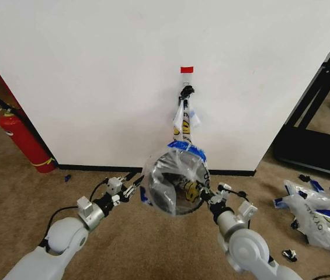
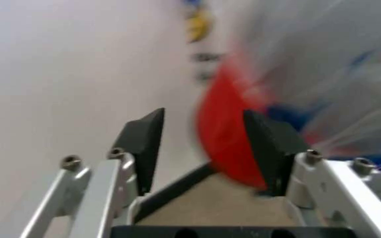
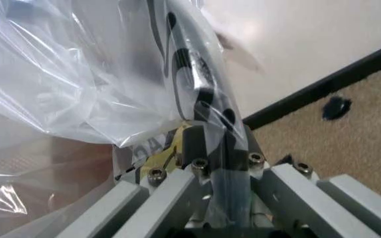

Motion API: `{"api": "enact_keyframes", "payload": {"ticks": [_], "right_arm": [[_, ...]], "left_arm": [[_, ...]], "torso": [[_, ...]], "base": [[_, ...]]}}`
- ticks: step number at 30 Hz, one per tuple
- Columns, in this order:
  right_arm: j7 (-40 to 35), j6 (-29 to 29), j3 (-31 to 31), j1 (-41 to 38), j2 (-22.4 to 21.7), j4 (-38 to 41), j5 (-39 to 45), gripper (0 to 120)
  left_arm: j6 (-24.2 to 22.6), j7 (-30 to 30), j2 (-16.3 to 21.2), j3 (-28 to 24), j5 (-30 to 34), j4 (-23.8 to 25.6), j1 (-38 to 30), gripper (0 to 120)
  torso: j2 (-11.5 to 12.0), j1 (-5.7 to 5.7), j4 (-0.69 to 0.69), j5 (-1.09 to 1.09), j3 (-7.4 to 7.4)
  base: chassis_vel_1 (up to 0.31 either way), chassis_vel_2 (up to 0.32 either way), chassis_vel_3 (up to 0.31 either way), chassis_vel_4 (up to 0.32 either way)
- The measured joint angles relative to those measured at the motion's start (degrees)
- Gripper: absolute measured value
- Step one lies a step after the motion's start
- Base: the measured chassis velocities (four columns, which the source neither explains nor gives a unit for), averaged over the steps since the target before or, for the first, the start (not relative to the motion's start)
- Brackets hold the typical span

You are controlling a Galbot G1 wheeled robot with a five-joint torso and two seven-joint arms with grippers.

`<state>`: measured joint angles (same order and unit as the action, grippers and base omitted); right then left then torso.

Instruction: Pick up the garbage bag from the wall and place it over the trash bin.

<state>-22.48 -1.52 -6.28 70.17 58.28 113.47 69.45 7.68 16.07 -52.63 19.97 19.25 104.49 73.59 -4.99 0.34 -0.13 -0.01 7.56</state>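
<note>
Head view: garbage bag hanging from small black hook on the white wall, just under a red tape patch. Lower part of the bag already spread wide over the trash bin, on the carpet near the black baseboard; blue tape patches visible at the far rim. Left gripper just at the left side of the bin, fingers apart, not holding anything. Right gripper at the right side of the bin, touching the plastic. Red fire extinguisher far to the left beside the wall corner; pile of other white bags with black lettering and blue patches on the floor to the right, well apart.

Left wrist view: left gripper with two black fingertips clearly separated, nothing between them. Red base of the bin just beyond the gap, blurred translucent plastic of the bag above it, wall and baseboard behind.

Right wrist view: right gripper pressed together on a bunched fold of the garbage bag, with black print on the fold; yellow print visible just beside the fingers. Baseboard and carpet beyond.
</note>
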Motion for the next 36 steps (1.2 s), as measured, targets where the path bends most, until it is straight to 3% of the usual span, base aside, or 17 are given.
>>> {"api": "enact_keyframes", "payload": {"ticks": [1, 4, 5, 7, 8, 9, 12, 13, 15, 18, 19, 21, 23, 30, 32, 36], "right_arm": [[0.00, 0.00, 0.00, 0.00, 0.00, 0.00, 0.00, 0], [-0.29, -0.41, 0.09, -0.76, 0.65, -1.16, 0.14, 0], [-0.51, -0.80, 0.54, -1.07, 1.11, -1.72, -0.02, 0], [-0.79, -1.24, 1.11, -1.34, 1.64, -2.30, -0.41, 0], [-1.14, -1.77, 1.71, -1.61, 2.04, -2.72, -0.84, 0], [-1.14, -1.77, 1.71, -1.61, 2.04, -2.72, -0.84, 0], [-2.08, -2.59, 2.84, -2.20, 2.53, -3.23, -1.45, 0], [-3.04, -3.23, 3.79, -2.82, 2.97, -3.52, -1.96, 0], [-4.03, -3.81, 4.83, -3.50, 3.51, -3.58, -2.54, 0], [-4.35, -4.09, 5.34, -3.75, 3.76, -3.58, -2.93, 0], [-4.73, -4.79, 6.62, -4.00, 4.01, -3.56, -4.10, 0], [-4.84, -5.30, 8.24, -3.84, 4.02, -3.41, -5.71, 0], [-4.63, -5.52, 9.67, -3.51, 3.86, -3.55, -7.39, 0], [-2.67, -6.89, 12.76, -3.95, 3.97, -6.96, -11.43, 0], [-2.57, -7.02, 12.88, -4.04, 4.01, -7.19, -11.60, 0], [-1.58, -8.01, 14.26, -5.29, 4.57, -9.63, -13.13, 0]], "left_arm": [[0.00, 0.00, 0.00, 0.00, 0.00, 0.00, 0.00, 50], [-1.19, -11.51, -0.63, 1.72, -3.40, 2.72, 2.39, 61], [-2.09, -17.99, -1.39, 2.31, -3.74, 5.17, 3.77, 67], [-2.53, -22.82, -2.35, 3.26, -2.64, 9.00, 5.71, 74], [-2.17, -24.15, -2.62, 3.84, -1.13, 13.19, 7.73, 81], [-2.17, -24.15, -2.62, 3.84, -1.13, 13.19, 7.73, 81], [-1.18, -23.12, -1.56, 3.22, 1.48, 20.42, 11.00, 89], [-0.97, -21.99, -0.12, 1.51, 2.60, 25.59, 13.49, 93], [-1.10, -20.69, 1.52, -0.94, 2.39, 28.85, 15.02, 86], [-1.35, -19.47, 2.50, -2.86, 1.87, 29.37, 15.23, 84], [-1.84, -17.70, 3.96, -7.32, -0.08, 28.46, 13.81, 73], [-3.25, -16.01, 4.88, -12.94, -2.14, 25.02, 9.48, 65], [-4.84, -15.28, 5.00, -15.67, -2.38, 21.94, 5.90, 57], [-9.42, -15.20, 3.69, -18.40, -0.80, 16.20, 1.79, 33], [-9.75, -15.28, 3.61, -18.41, -0.83, 15.98, 1.71, 32], [-13.08, -16.80, 2.80, -18.68, -0.75, 14.19, 1.15, 11]], "torso": [[0.00, 0.00, 0.00, 0.00, 0.00], [0.00, 0.00, 0.00, 0.00, 0.00], [0.00, 0.00, 0.01, 0.00, 0.00], [0.00, 0.00, 0.00, -0.01, 0.00], [0.00, 0.00, 0.01, 0.00, 0.00], [0.00, 0.00, 0.01, 0.00, 0.00], [0.00, 0.00, 0.00, 0.01, 0.00], [0.00, 0.00, 0.02, 0.04, 0.00], [0.00, -0.01, 0.01, 0.03, -0.01], [0.00, 0.00, 0.02, 0.04, -0.01], [0.00, 0.00, 0.03, 0.01, -0.01], [0.00, 0.00, 0.00, 0.01, 0.00], [0.00, 0.00, -0.02, 0.00, 0.00], [0.00, 0.00, 0.00, 0.00, 0.00], [0.00, 0.00, 0.00, 0.00, 0.00], [0.00, 0.00, 0.01, 0.00, 0.00]], "base": [[0.000, 0.000, 0.000, 0.000], [0.000, 0.000, 0.000, 0.000], [0.000, 0.000, 0.000, 0.000], [0.000, 0.000, 0.000, 0.000], [0.000, 0.000, 0.000, 0.000], [0.000, 0.000, 0.000, 0.000], [0.000, 0.000, 0.000, 0.000], [0.000, 0.000, 0.000, 0.000], [0.000, 0.000, 0.000, 0.000], [0.000, 0.000, 0.000, 0.000], [0.000, 0.000, 0.000, 0.000], [0.000, 0.000, 0.000, 0.000], [0.000, 0.000, 0.000, 0.000], [0.000, 0.000, 0.000, 0.000], [0.000, 0.000, 0.000, 0.000], [0.000, 0.000, 0.000, 0.000]]}}
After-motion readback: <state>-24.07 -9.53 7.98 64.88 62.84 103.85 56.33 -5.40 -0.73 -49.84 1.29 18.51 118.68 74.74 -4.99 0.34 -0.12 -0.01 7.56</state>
